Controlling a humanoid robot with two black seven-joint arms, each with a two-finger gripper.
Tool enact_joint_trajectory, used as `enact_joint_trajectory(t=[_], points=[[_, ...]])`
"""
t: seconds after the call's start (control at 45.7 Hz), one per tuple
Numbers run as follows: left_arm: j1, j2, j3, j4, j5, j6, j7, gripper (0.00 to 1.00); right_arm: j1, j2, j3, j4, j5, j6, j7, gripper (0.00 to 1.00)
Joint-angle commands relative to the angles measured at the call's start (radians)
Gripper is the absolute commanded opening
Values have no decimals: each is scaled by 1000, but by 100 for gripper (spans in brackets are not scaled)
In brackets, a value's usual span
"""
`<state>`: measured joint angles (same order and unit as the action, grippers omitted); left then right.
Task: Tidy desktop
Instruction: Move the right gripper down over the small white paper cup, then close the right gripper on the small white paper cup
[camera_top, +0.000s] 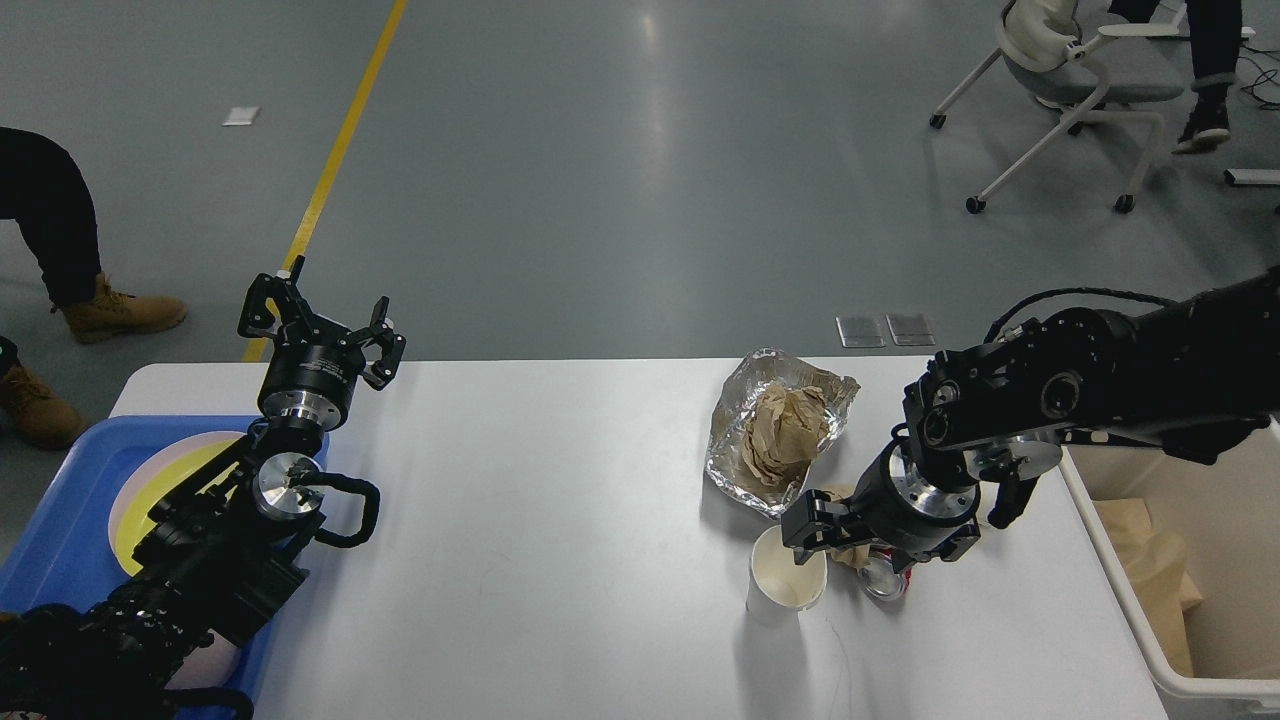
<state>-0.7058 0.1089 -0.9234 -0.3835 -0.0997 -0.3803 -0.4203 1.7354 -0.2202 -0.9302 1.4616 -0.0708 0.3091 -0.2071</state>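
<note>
1. The desktop (560, 520) carries a foil tray (775, 430) holding crumpled brown paper (785, 425).
2. The right gripper (835, 535) is lowered beside an upright paper cup (785, 580), over a crushed can (885, 578); finger spacing unclear.
3. The left gripper (322, 322) is raised, fingers spread, beside a blue tray (60, 520).
</note>
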Motion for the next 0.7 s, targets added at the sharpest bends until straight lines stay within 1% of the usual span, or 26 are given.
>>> enact_joint_trajectory(t=[0.0, 0.175, 0.328, 0.372, 0.481, 0.503, 0.547, 0.591, 0.678], points=[[0, 0, 0, 0, 0, 0, 0, 96, -22, 22, 17, -9, 0, -19, -2, 100], [0, 0, 0, 0, 0, 0, 0, 96, -106, 82, 28, -72, 0, -45, 0, 100], [0, 0, 0, 0, 0, 0, 0, 96, -175, 107, 28, -147, 0, -59, 0, 100], [0, 0, 0, 0, 0, 0, 0, 96, -189, 111, 28, -164, 0, -59, 0, 97], [0, 0, 0, 0, 0, 0, 0, 96, -206, 119, 28, -194, 0, -59, -2, 96], [0, 0, 0, 0, 0, 0, 0, 96, -206, 119, 28, -195, 0, -59, 0, 95], [-1, 0, 0, 0, 0, 0, 0, 96, -206, 119, 28, -195, 0, -59, 0, 86], [0, 0, 0, 0, 0, 0, 0, 96, -208, 119, 28, -195, 0, -59, -2, 74], [0, 0, 0, 0, 0, 0, 0, 96, -209, 119, 27, -196, 0, -48, -5, 36]])
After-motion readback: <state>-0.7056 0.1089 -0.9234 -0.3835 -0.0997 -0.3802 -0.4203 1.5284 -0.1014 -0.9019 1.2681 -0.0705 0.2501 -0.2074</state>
